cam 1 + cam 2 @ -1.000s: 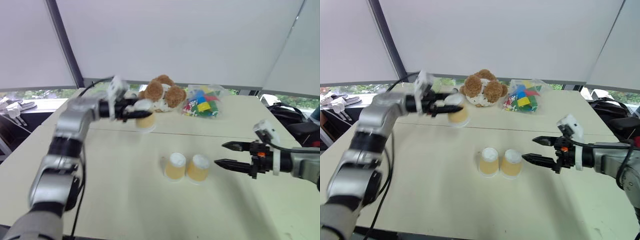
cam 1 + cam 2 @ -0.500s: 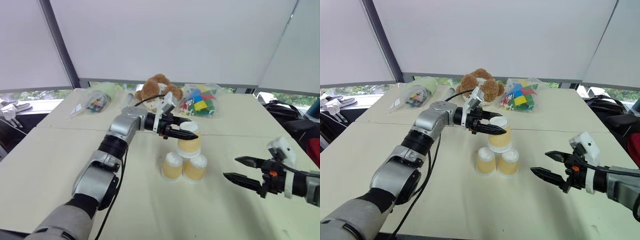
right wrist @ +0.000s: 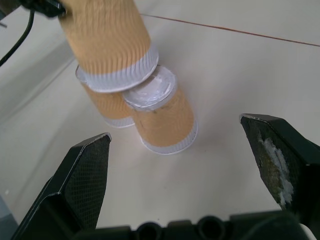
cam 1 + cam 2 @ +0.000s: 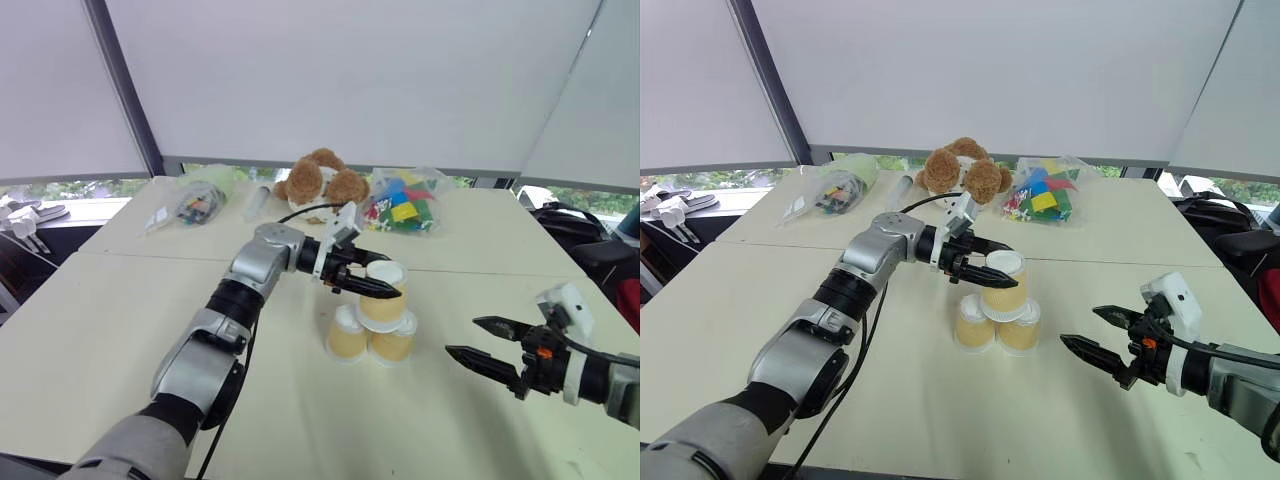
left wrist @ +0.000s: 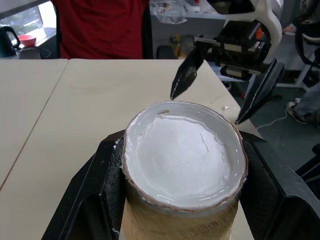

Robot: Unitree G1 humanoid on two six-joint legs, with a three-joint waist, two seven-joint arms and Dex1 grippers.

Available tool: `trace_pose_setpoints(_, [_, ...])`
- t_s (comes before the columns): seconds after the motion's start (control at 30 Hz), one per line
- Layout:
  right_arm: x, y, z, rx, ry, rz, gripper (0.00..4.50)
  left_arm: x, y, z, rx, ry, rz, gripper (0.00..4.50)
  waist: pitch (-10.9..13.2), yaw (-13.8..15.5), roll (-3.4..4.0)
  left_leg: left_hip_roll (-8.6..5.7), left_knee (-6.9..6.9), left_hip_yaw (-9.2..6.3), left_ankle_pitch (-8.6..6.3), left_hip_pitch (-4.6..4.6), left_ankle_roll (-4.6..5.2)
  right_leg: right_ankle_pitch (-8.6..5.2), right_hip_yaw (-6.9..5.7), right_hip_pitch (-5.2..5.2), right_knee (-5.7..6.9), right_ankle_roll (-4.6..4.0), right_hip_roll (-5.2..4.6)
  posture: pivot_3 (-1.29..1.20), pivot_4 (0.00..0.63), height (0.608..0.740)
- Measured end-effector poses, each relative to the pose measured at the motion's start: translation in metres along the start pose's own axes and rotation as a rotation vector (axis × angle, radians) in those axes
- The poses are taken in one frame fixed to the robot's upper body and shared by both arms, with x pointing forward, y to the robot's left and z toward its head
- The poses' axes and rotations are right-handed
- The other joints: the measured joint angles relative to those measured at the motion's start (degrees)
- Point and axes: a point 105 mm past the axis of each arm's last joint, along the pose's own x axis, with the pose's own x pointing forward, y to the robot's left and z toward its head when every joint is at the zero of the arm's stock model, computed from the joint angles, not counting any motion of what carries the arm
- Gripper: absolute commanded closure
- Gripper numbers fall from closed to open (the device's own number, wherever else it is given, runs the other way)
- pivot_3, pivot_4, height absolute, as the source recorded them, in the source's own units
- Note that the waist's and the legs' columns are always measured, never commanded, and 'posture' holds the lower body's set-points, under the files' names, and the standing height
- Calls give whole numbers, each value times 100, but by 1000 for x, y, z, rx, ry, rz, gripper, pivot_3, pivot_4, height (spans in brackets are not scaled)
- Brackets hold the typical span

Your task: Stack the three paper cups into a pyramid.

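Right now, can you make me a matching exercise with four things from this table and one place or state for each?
Things:
1. top cup
2. two lower cups
3. teddy bear
4. right gripper

States:
A. side by side on the table
B. at the far edge of the table
C. held by the left gripper
D. fingers apart, holding nothing

Pairs: 1-C, 2-A, 3-B, 4-D
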Motion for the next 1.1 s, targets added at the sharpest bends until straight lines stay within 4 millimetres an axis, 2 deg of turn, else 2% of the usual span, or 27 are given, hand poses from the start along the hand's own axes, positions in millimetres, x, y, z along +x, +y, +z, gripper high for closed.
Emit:
trace_pose_setpoints(0.07, [0,-1,0,0,-5,-3,0,0,0,0,11,1,0,2108,0,2,1,0,0,0,0,0,0,0,0,0,0,0,0,0,150,740])
trace_pose_setpoints(0.13, [1,-2,-2,4,1,-6,0,1,0,0,21,5,1,1074,0,4,1,0,1,0,0,0,0,0,0,1,1,0,0,0,150,740])
trace_pose_setpoints(0.2, [1,-3,-5,8,8,-11,0,2,1,-2,29,14,12,253,0,4,1,-1,1,0,0,0,0,0,0,1,1,0,0,0,150,740])
trace_pose_setpoints(0.23, [1,-3,-5,6,8,-12,0,2,2,-5,23,16,18,55,-1,1,1,-1,1,0,0,0,0,0,0,1,1,0,0,0,150,740])
trace_pose_setpoints(0.53, [2,-3,-5,-3,-2,-9,0,4,1,-6,-2,6,7,55,0,2,1,-1,1,-1,0,0,0,0,0,1,2,0,0,0,150,740])
trace_pose_setpoints(0.57, [3,-2,-5,-2,-1,-7,0,2,0,-4,-15,-4,0,55,0,0,0,-1,1,-1,0,0,0,0,0,0,3,0,1,0,150,740])
trace_pose_setpoints(0.63, [5,-2,-8,9,7,1,0,-8,2,15,-33,-47,-8,55,0,-4,0,0,1,-1,0,-1,0,0,0,-2,4,0,1,0,150,740])
trace_pose_setpoints(0.73, [8,-4,-8,17,2,12,0,-35,8,53,67,-59,48,55,-1,-38,1,0,-1,-1,0,3,0,0,1,-3,6,1,2,0,150,740])
trace_pose_setpoints(0.77, [10,-6,-4,15,-15,17,0,-50,11,64,112,-50,93,55,-1,-50,2,1,-2,0,0,6,0,0,3,-3,7,1,4,0,150,740])
trace_pose_setpoints(0.83, [13,-8,-2,10,-29,23,0,-78,16,74,148,-39,198,55,-4,-52,8,2,-5,0,0,12,0,-1,4,-2,12,1,4,0,150,740])
trace_pose_setpoints(0.9, [14,-11,-4,19,-29,21,0,-112,21,73,148,-27,332,55,-5,-51,9,4,-7,0,0,16,0,-1,4,-2,16,1,6,0,150,740])
trace_pose_setpoints(0.97, [16,-16,-7,28,-25,18,0,-151,22,58,96,5,494,55,-6,-19,11,5,-4,3,0,15,0,-1,3,0,19,1,2,0,150,740])
trace_pose_setpoints(1.03, [18,-18,-7,27,-43,17,0,-192,13,23,11,79,663,55,-17,-52,30,9,-7,15,0,32,0,-1,17,1,22,1,0,0,150,740])
trace_pose_setpoints(1.07, [19,-22,-11,43,-49,10,0,-224,-3,-12,-94,159,788,55,-19,-93,32,9,-10,18,-2,36,3,-1,19,1,22,1,2,0,150,740])
trace_pose_setpoints(1.1, [18,-25,-14,53,-49,3,0,-241,-20,-40,-186,209,853,55,-18,-137,32,13,-15,17,-2,34,3,-1,17,-2,25,1,1,0,150,740])
